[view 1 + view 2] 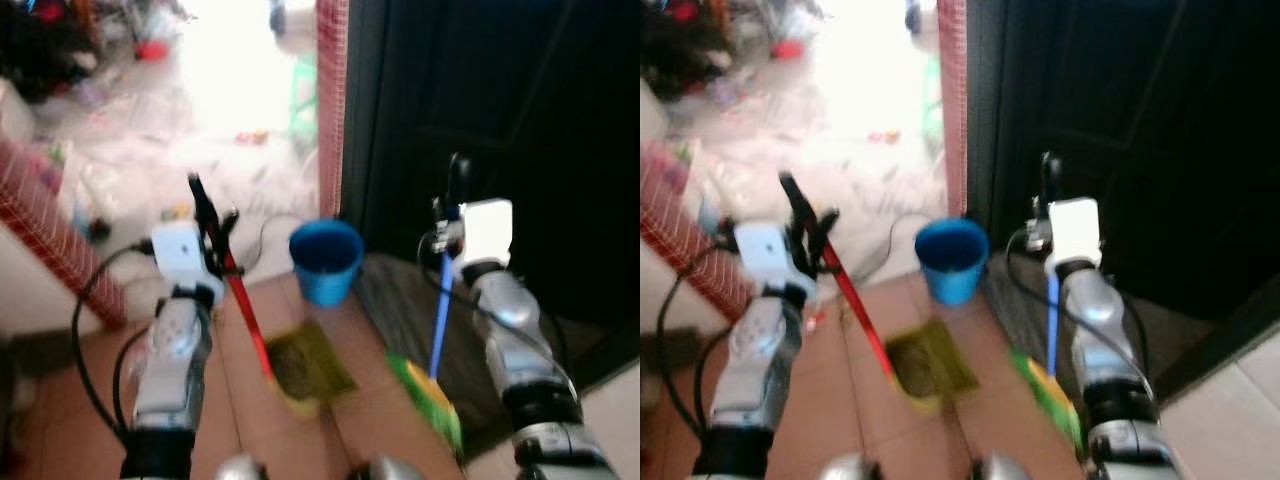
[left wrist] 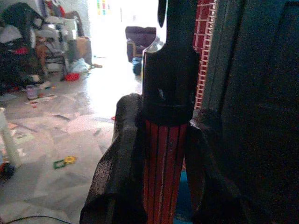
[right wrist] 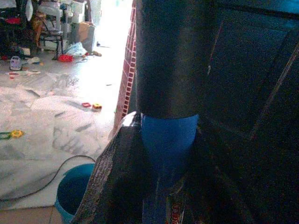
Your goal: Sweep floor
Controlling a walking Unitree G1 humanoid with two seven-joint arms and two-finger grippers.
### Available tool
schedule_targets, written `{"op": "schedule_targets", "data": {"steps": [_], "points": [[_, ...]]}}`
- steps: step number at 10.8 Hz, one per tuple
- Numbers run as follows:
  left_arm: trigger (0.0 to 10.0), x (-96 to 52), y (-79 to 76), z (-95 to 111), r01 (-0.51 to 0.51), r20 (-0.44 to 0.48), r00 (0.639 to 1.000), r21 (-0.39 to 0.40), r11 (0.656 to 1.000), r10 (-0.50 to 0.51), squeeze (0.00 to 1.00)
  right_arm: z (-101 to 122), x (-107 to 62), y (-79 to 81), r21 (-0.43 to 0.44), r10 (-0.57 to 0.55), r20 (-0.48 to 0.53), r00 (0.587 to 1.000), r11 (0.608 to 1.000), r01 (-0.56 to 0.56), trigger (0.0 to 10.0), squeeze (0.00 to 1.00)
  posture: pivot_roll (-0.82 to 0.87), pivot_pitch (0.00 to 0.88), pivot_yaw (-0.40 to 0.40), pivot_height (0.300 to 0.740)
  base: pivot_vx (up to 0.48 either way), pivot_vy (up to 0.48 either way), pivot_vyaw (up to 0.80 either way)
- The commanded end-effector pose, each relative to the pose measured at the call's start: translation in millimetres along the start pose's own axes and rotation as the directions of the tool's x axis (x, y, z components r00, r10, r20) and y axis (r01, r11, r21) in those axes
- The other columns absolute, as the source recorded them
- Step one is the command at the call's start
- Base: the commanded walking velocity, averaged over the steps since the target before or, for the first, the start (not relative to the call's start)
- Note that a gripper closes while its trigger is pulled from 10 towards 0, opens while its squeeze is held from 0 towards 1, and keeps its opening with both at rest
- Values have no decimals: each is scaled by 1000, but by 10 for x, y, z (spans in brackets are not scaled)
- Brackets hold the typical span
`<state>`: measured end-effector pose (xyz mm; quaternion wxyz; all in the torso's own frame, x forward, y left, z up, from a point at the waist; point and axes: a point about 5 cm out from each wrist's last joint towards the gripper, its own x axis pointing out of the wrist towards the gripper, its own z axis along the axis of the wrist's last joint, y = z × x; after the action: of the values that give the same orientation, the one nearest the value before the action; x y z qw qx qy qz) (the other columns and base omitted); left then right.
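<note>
Both grippers hold sweeping tools over tiled floor, frame blurred

Left gripper [image 1: 212, 232], left of centre, is clamped on the red dustpan handle [image 1: 246, 315]; the yellow-green dustpan [image 1: 305, 368] rests on tiles at lower centre. Right gripper [image 1: 450, 225] is clamped on the blue broom handle [image 1: 439, 320], green broom head [image 1: 430, 400] lower right. Blue bucket [image 1: 326, 260] stands mid-frame beside the dark door [image 1: 500, 100]

I see the red-handled dustpan [image 1: 300, 368], yellowish-green, resting on the tiled floor [image 1: 290, 430], handle slanting up leftward. The blue-handled broom [image 1: 437, 330] stands tilted, green bristles down beside it.
</note>
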<state>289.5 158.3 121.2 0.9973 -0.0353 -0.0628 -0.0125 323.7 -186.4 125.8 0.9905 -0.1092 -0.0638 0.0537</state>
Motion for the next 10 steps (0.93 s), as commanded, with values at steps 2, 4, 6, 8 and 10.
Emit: {"op": "schedule_targets", "data": {"steps": [2,4,6,8,10], "points": [[10000,128,92,491,-64,210,976,7,998,61,0,93,13,56,0,9,53,999,1000,-9,10000,0,-76,0,5,740,0,0,0],[10000,208,144,814,-103,316,943,-13,995,101,0,61,-11,93,2,20,43,999,1000,-20,10000,0,-77,0,-1,740,0,0,0],[10000,240,200,986,-125,359,925,-21,992,124,0,57,3,97,-5,25,42,999,1000,-24,10000,0,-78,0,5,740,0,0,0],[10000,244,277,1154,-157,405,901,-30,987,156,0,75,29,77,-10,20,47,999,1000,-20,10000,0,-77,0,9,740,0,0,0],[10000,312,279,1292,-145,443,884,-41,989,148,0,93,54,116,-9,28,56,998,1000,-27,10000,0,-79,0,20,740,0,0,0]]}}
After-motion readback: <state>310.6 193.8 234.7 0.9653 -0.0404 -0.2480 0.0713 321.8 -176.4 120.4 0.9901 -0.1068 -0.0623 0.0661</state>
